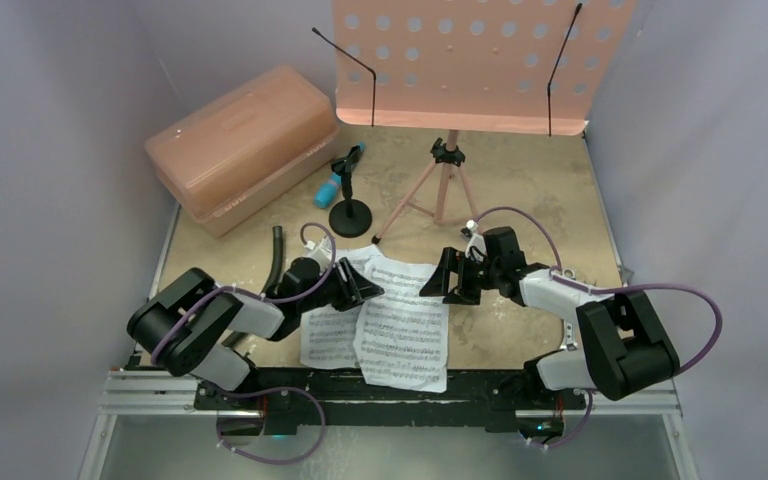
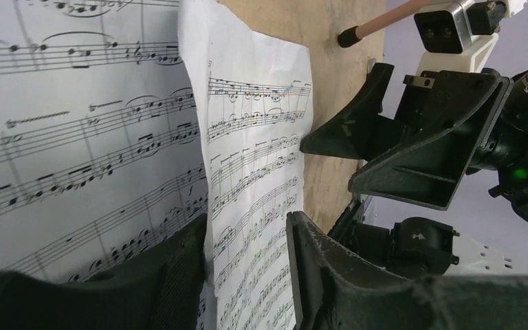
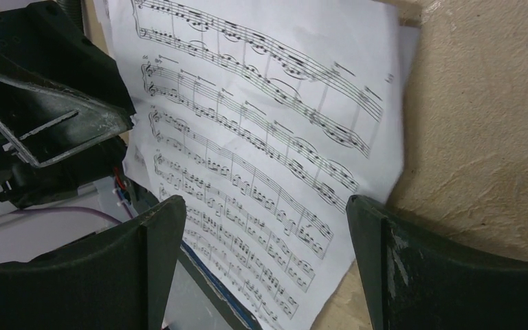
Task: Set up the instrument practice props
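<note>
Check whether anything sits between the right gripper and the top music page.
Nothing visible does. The right gripper hangs open at the top page's right edge, over the table; the left gripper is at the opposite edge.

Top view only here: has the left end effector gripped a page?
Observer: Not clamped. The left wrist view shows the left end effector with jaws apart and the edge of the upper page between them.
Operator: And the other one?
Observer: In its wrist view, the right end effector is wide open, and the page's staves show between its fingers.
</note>
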